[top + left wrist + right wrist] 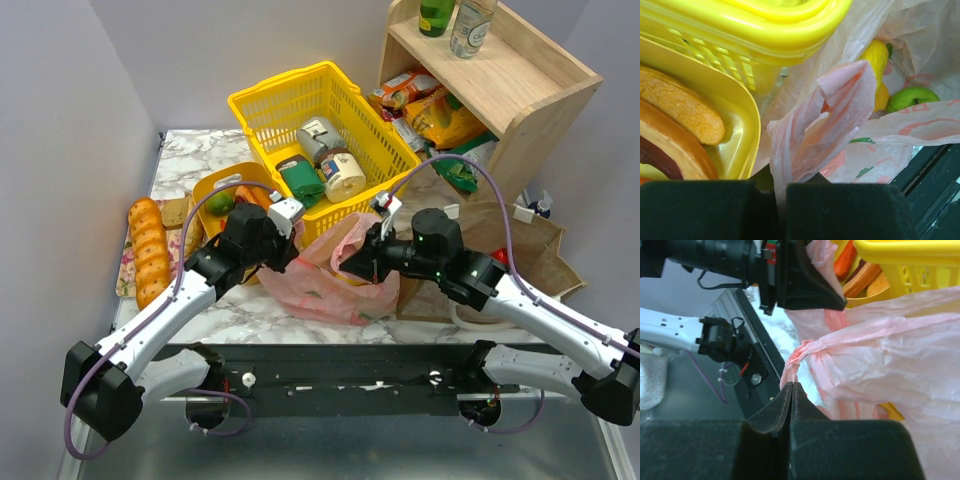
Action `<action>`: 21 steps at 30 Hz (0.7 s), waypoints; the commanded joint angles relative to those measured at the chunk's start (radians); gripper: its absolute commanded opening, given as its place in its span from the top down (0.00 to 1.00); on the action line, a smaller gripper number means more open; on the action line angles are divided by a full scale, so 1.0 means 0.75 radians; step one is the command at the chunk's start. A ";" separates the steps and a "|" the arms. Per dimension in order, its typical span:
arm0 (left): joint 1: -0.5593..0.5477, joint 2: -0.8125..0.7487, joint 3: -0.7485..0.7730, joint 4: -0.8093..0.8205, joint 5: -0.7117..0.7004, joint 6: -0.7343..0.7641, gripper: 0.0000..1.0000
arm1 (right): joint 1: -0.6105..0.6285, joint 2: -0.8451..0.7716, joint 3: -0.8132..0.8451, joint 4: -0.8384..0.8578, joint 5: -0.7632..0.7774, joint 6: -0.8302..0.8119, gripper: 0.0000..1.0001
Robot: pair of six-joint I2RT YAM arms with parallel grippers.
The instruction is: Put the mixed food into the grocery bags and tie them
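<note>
The thin pink grocery bag [320, 288] lies on the marble between my two arms. My left gripper [288, 258] is shut on one of its handles, and in the left wrist view the pink strip [805, 145] runs down between the fingers of that gripper [780, 192]. My right gripper [347, 263] is at the bag's other side. In the right wrist view its jaws [791, 386] are pressed together, with the twisted pink handle [805, 352] rising from the tips. A yellow toy fruit [876, 57] and a green one [912, 97] lie inside the bag. The brown paper bag [545, 250] stands open at the right.
A yellow mesh basket [265, 105] with tins [335, 165] stands behind the pink bag. A yellow oval tub [208, 190] of toy food touches the basket's left. A braided bread loaf [150, 250] lies far left. A wooden shelf [520, 90] with packets stands at the back right.
</note>
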 commanded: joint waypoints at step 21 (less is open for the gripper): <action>0.005 -0.036 0.002 0.055 0.128 0.012 1.00 | 0.086 0.362 0.206 -0.144 0.219 -0.252 0.33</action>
